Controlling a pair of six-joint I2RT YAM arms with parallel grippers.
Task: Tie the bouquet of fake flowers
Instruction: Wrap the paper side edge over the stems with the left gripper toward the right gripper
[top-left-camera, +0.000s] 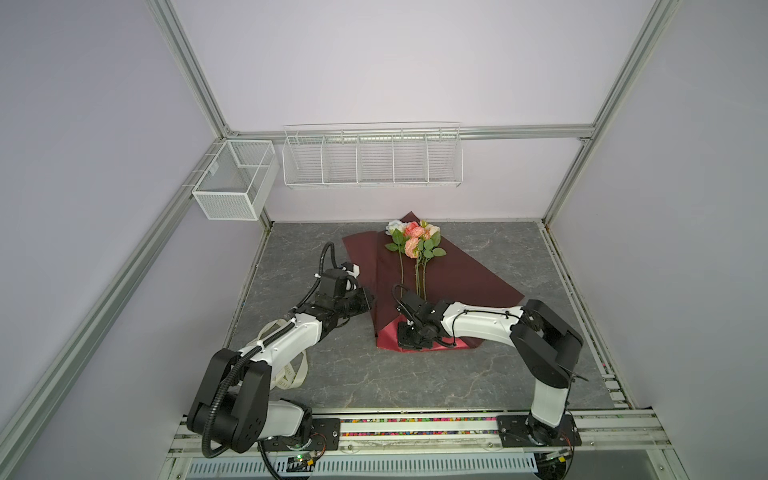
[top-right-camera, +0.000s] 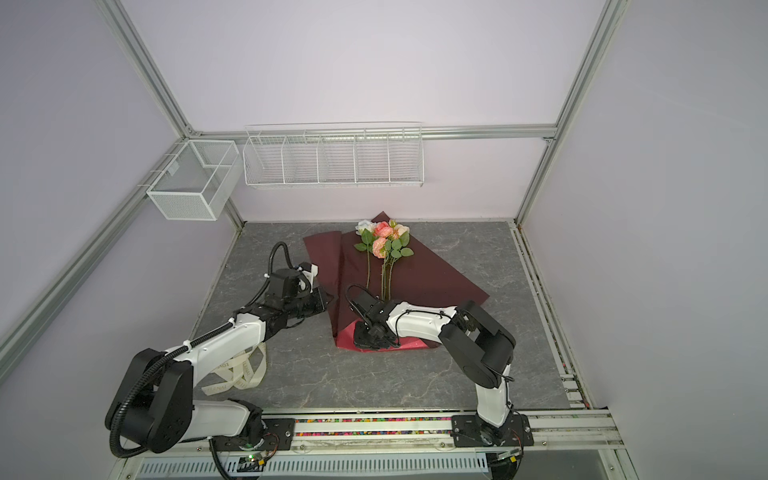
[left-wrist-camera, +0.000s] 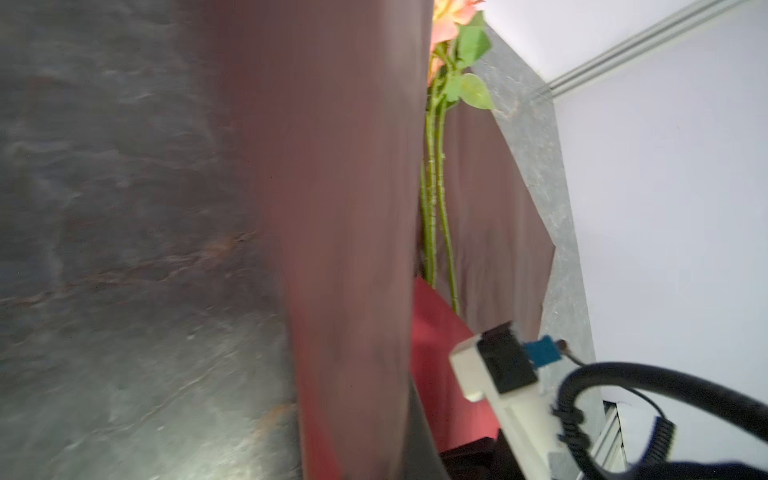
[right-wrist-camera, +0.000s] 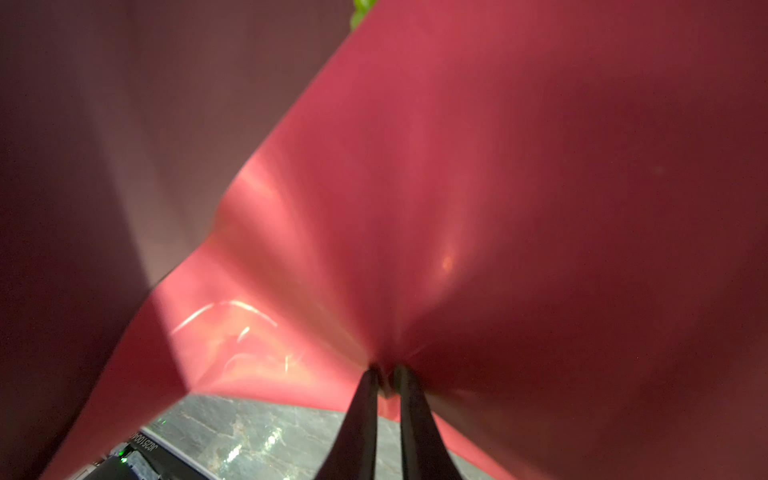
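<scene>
While right gripper (right-wrist-camera: 385, 372) pinches paper (top-left-camera: 465, 286) at 6 o'clock, left gripper (top-left-camera: 368, 300) clenched at 9, tugging could scatter bouquet (top-left-camera: 415, 245).

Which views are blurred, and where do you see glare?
Left wrist view: the paper near the lens is smeared, the flower stems sharper. Right wrist view: paper soft, with bright glare patches. Both top views: sharp, evenly lit.

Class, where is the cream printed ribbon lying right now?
In both top views the ribbon lies on the grey table, at its near-left part, partly under the left arm, apart from the dark-red paper.
</scene>
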